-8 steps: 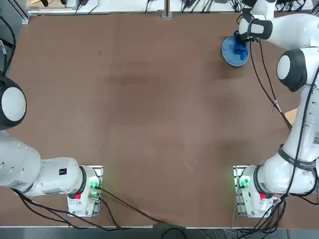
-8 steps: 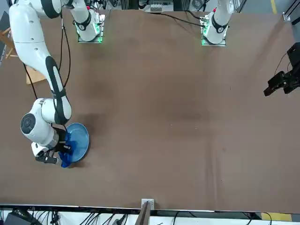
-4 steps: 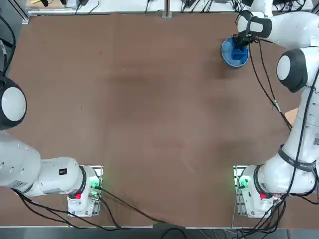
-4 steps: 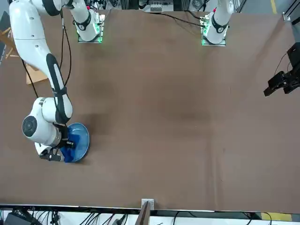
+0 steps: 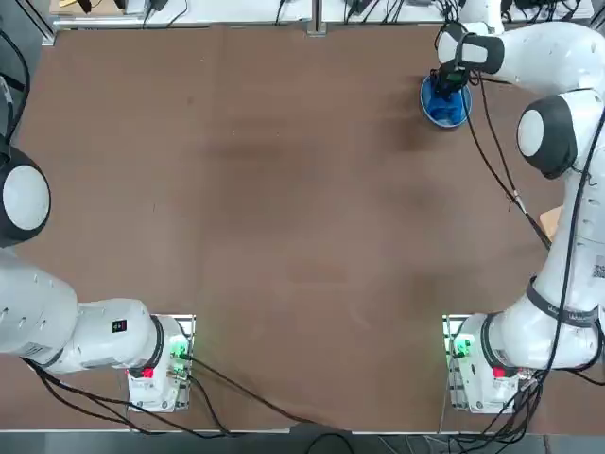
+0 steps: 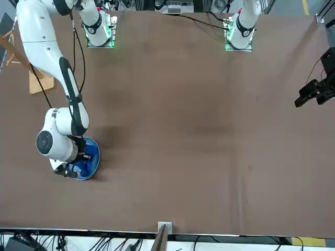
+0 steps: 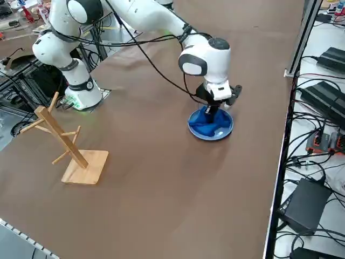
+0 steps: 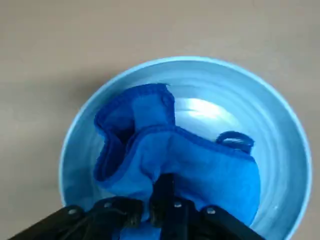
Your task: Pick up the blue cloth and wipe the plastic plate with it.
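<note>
From overhead, the right gripper [image 5: 448,79] stands over the plastic plate [image 5: 431,104] at the table's far right corner. The side view shows it pointing down, pinching the blue cloth [image 7: 210,124] bunched inside the plate (a wooden rack [image 7: 64,145] stands well apart). At the wrist, the fingers [image 8: 167,192] clamp a cloth fold.

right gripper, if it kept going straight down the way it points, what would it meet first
The right gripper is shut on the blue cloth; directly beneath is the plastic plate, probably met first through the cloth.
</note>
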